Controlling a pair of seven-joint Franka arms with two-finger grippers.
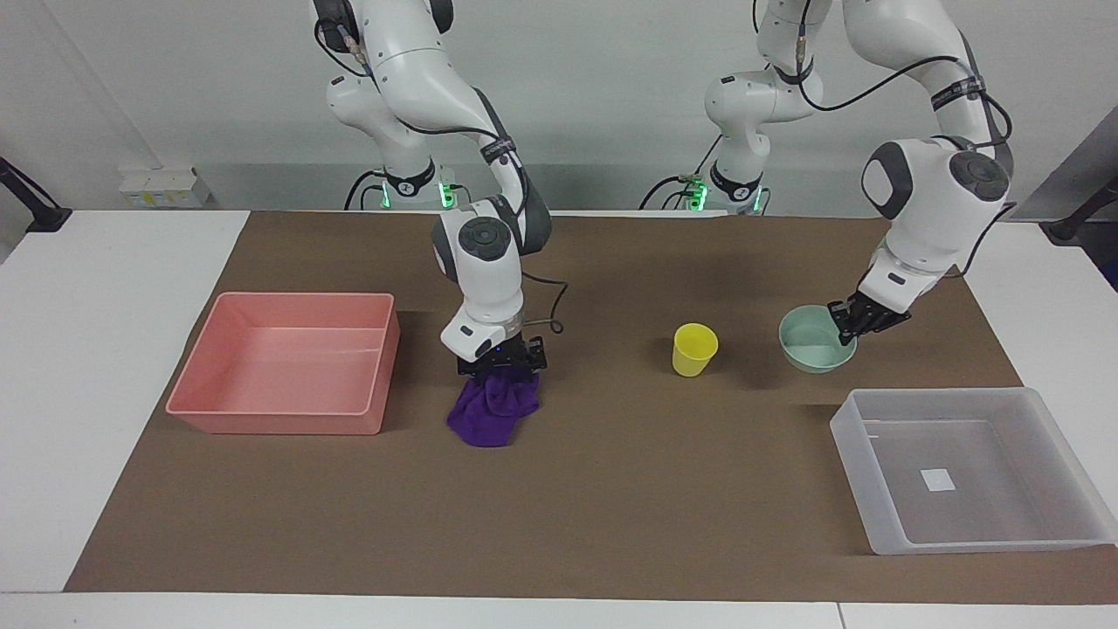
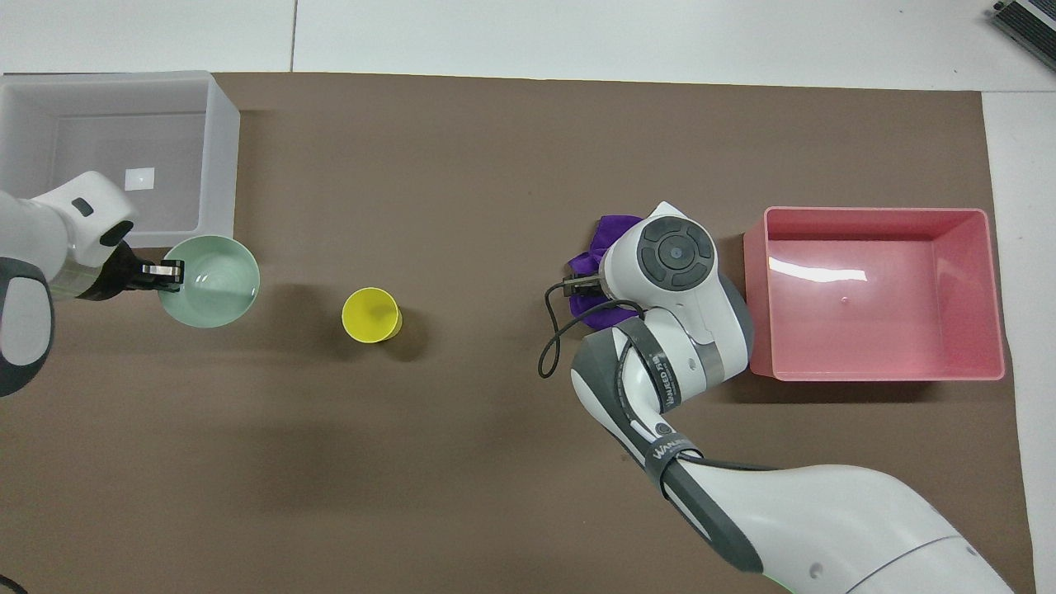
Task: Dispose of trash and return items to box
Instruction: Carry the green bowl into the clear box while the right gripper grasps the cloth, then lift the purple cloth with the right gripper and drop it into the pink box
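Note:
The purple rag (image 1: 493, 406) lies on the brown mat beside the pink tub. My right gripper (image 1: 500, 371) is down on the rag's top, pressed into the cloth. In the overhead view its wrist covers most of the rag (image 2: 615, 231). My left gripper (image 1: 850, 325) is shut on the rim of the mint-green bowl (image 1: 812, 339) and holds it, tilted, a little above the mat. It also shows in the overhead view (image 2: 172, 272), with the bowl (image 2: 213, 282) next to the box's wall. The yellow cup (image 1: 694, 349) stands upright on the mat (image 2: 371, 314). The translucent box (image 1: 978, 489) is empty.
The pink tub (image 1: 279, 419) stands empty toward the right arm's end of the table, close to the rag (image 2: 874, 330). The box (image 2: 219, 165) stands toward the left arm's end, farther from the robots than the bowl. A cable loops off the right wrist.

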